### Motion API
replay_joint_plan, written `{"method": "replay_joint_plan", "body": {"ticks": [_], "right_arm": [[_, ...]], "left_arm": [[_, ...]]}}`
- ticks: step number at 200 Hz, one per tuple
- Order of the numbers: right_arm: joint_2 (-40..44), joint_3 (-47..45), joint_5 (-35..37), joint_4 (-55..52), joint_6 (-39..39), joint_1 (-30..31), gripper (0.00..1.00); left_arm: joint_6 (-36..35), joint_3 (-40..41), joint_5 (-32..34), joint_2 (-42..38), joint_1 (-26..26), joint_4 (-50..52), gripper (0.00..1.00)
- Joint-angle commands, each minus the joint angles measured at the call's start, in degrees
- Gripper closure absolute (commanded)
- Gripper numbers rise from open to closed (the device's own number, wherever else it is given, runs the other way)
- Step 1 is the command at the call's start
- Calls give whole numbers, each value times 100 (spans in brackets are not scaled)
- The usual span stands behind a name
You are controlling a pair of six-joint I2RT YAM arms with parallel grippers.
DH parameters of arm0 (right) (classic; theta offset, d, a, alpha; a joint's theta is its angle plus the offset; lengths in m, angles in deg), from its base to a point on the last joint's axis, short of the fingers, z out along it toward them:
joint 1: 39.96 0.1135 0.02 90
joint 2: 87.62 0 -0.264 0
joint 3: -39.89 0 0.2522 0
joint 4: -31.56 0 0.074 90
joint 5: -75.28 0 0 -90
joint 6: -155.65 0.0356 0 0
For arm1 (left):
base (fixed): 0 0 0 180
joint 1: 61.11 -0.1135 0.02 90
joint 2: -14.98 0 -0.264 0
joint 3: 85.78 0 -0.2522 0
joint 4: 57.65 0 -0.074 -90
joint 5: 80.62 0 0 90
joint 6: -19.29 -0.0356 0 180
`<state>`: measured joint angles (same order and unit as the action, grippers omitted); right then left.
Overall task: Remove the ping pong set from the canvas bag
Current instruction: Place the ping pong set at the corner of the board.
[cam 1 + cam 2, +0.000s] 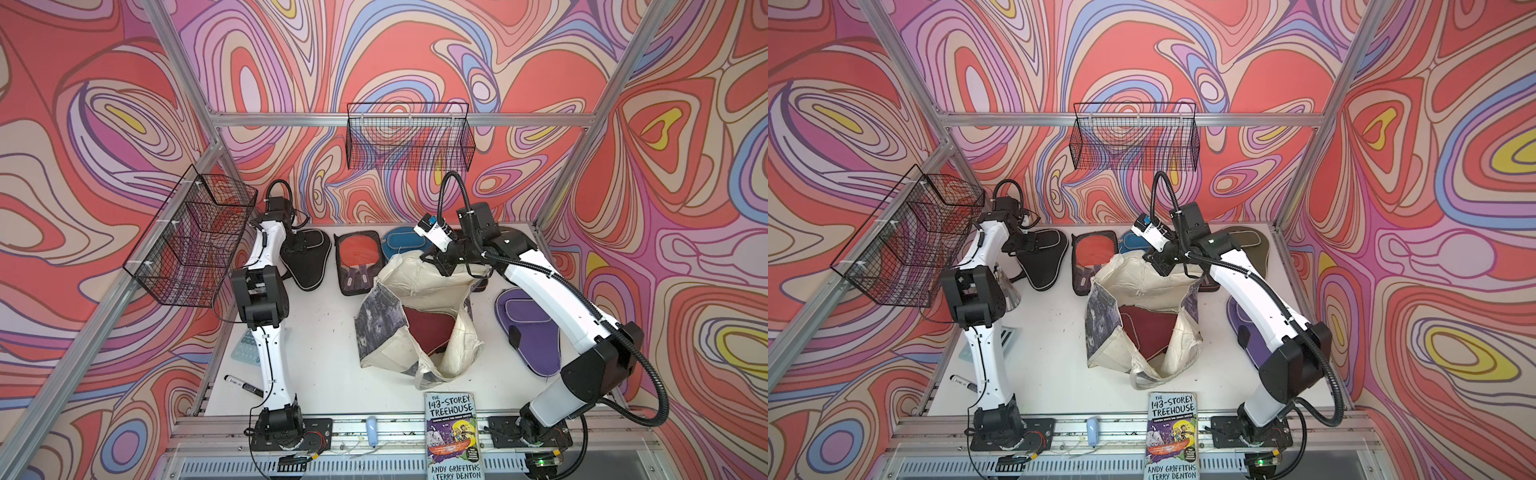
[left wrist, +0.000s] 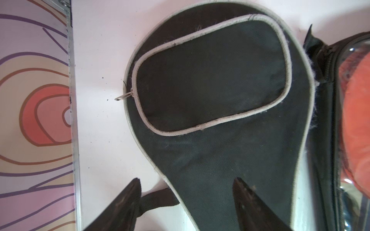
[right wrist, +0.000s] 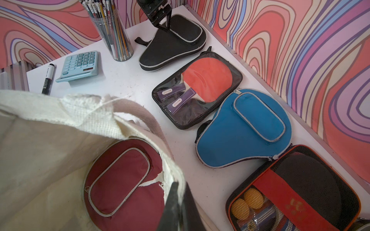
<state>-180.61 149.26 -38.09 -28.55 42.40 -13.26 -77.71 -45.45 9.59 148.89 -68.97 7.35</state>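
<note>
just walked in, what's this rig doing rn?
Unpacking ping pong gear from the cream canvas tote bag. The right gripper is shut on the bag's rim, holding it open; a maroon paddle-shaped zip case lies inside. The left gripper hangs open over a black paddle-shaped zip case lying on the white table. A blue case and a purple case are out too.

Canvas bag point(image 1: 419, 278) reads cream to me, w/ grey-purple print down its sides. Inside it I see 1 maroon case point(image 3: 120, 180), grey piping. On the white counter point(image 1: 324, 332): black case point(image 2: 210, 80) w/ pale grey piping, blue case point(image 3: 246, 128) w/ same trim, purple case point(image 1: 528, 328), clear black-edged pack point(image 3: 200, 84) w/ red paddle, and orange-trimmed mesh pack point(image 3: 290, 196) w/ red band & yellow-orange balls. Calculator point(image 3: 80, 64) is pale blue. Walls point(image 1: 415, 62): swirls of coral, pink, lilac, blue, yellow.
</note>
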Motion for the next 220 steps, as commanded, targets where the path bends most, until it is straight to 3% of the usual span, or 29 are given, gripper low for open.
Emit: {"method": "replay_joint_plan", "body": {"ticks": [1, 33, 48, 81, 99, 128, 145, 182, 220], "right_arm": [[235, -2, 113, -199, -85, -32, 100], [248, 132, 132, -165, -63, -26, 100], [292, 187, 158, -92, -49, -32, 100], [327, 375, 178, -23, -74, -25, 100], [329, 466, 158, 8, -68, -32, 100], [406, 461, 175, 277, 38, -31, 100], [440, 418, 263, 535, 128, -26, 100], [248, 552, 319, 696, 250, -32, 100], [191, 584, 303, 749, 244, -29, 100]], "left_arm": [[-149, -37, -9, -415, 187, 71, 22], [-153, 249, -129, -1154, 588, -76, 12], [-83, 453, -197, -1575, 770, -160, 1], [39, 912, -420, -2670, 1276, -351, 0], [82, 1051, -933, -3247, 1551, -280, 0], [183, 1567, -2523, -4157, 1957, -211, 0], [259, 1965, -3030, -4556, 2292, -222, 0], [574, 2543, -2905, -4761, 3074, -330, 0], [796, 2479, -2696, -4429, 3539, -342, 0]]}}
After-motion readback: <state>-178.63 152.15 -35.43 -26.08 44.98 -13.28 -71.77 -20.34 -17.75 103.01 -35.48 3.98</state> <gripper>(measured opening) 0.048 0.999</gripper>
